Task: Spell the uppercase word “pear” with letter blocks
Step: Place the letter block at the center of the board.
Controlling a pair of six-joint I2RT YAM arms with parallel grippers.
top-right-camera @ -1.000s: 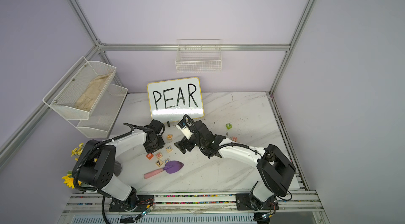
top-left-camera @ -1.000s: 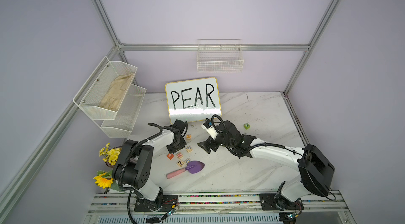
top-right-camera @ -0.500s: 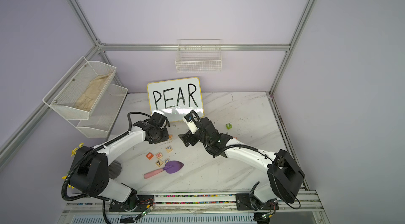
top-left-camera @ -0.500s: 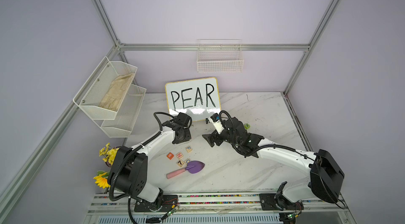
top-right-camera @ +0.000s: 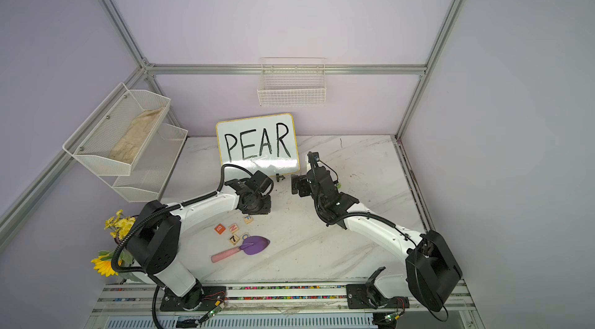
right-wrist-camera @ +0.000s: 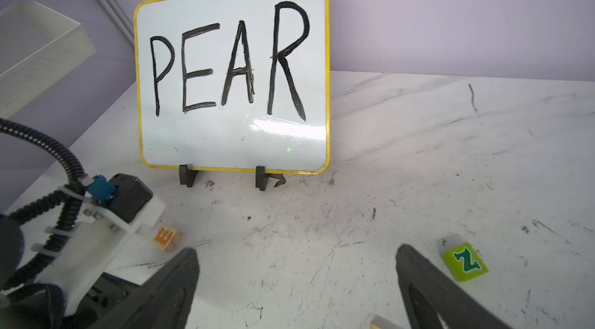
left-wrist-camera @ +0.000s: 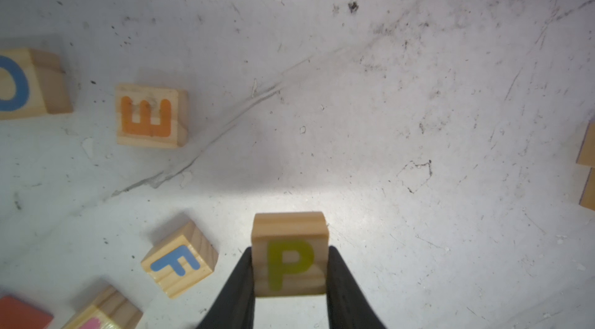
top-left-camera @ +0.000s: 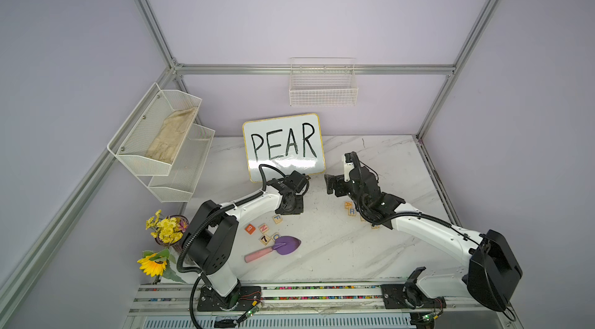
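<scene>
In the left wrist view my left gripper is shut on the yellow P block, one black finger on each side face. The orange E block lies on the marble beyond it and shows again in the right wrist view as the E block. In a top view the orange A block and the blue R block lie beside the right forearm. My right gripper is open and holds nothing; in both top views the right gripper hovers in front of the whiteboard's right corner.
The PEAR whiteboard stands at the back. Spare blocks F, B, N and 7 lie by a purple trowel. A green Z block lies right of my right gripper. Flowers stand front left.
The left arm has carried its shut gripper to the right, away from the spare blocks. The right arm has swung back and to the right, uncovering the A and R blocks, jaws still open.
</scene>
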